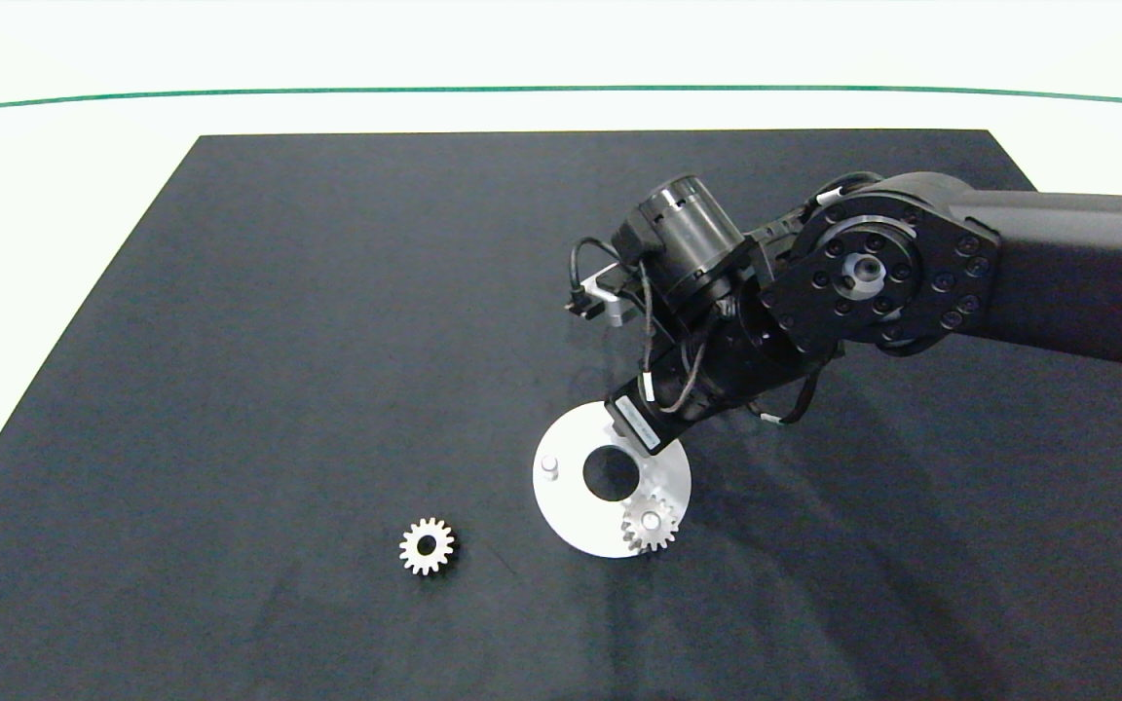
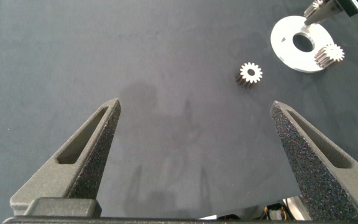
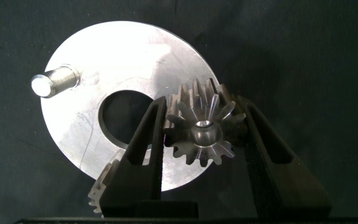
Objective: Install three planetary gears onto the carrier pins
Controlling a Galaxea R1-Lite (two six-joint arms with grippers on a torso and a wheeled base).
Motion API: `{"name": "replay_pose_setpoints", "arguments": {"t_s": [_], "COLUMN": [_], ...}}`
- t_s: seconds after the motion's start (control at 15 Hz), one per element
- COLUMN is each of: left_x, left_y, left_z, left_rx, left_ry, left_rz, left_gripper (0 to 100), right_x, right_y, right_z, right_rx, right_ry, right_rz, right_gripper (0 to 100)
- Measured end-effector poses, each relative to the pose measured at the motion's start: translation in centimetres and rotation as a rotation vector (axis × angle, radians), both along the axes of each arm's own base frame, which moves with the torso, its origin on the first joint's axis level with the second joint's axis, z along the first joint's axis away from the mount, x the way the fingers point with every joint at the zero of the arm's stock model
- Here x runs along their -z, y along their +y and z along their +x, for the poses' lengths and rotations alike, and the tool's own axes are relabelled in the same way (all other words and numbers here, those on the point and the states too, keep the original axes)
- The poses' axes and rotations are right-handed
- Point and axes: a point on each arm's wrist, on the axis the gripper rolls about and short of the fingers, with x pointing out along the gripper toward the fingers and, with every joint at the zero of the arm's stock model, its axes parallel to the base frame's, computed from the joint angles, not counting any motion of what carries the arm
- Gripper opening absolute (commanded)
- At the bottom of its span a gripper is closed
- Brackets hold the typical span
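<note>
Planetary gears, three alike, silvery. One lies loose on the dark mat (image 1: 230,389) nearest the front edge (image 1: 427,545), well apart from the disc. One sits seated on a pin at the near rim of the white disc (image 1: 650,523). One is clamped between the right gripper's (image 3: 202,134) fingers (image 3: 202,134), its centre hole on or just over a carrier pin whose rounded tip shows in the bore.

Carrier pins: one bare (image 1: 549,466) at the disc's left side; the other two each carry or meet a gear. Disc (image 1: 576,511): flat, large centre hole.

Right gripper: narrow, holding the gear by its teeth, above the far part of the disc.

Left gripper (image 2: 194,152): spread wide, empty, parked well away over bare mat.

Step in hand, by judgement: seating the second gear. Keep it level, bore centred on the pin, lower fully before releasing, and let its teeth clear the seated gear.

Hard to make out: whether the held gear is fully down; the head view hides it and its pin behind the wrist.
</note>
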Motion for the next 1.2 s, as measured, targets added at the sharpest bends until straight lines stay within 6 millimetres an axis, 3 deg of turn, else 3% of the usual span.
{"name": "replay_pose_setpoints", "arguments": {"t_s": [0.4,0.6,0.8,1.2], "left_x": [-0.3,-0.4,-0.4,-0.5], "left_y": [0.0,0.0,0.0,0.1], "left_z": [-0.2,-0.2,-0.2,-0.4], "left_rx": [0.0,0.0,0.0,-0.002], "left_ry": [-0.013,-0.016,-0.016,-0.027], "left_rz": [-0.003,-0.003,-0.003,-0.004], "left_gripper": [100,100,100,100], "right_x": [-0.1,-0.8,-3.2,-6.9], "right_y": [0.0,-0.4,-1.7,-7.9], "right_z": [-0.1,-1.1,-3.6,-10.9], "right_rx": [-0.001,-0.01,-0.026,0.016], "right_ry": [0.0,-0.004,-0.041,-0.255], "right_rz": [0.0,0.002,0.028,0.137], "right_gripper": [100,100,100,100]}}
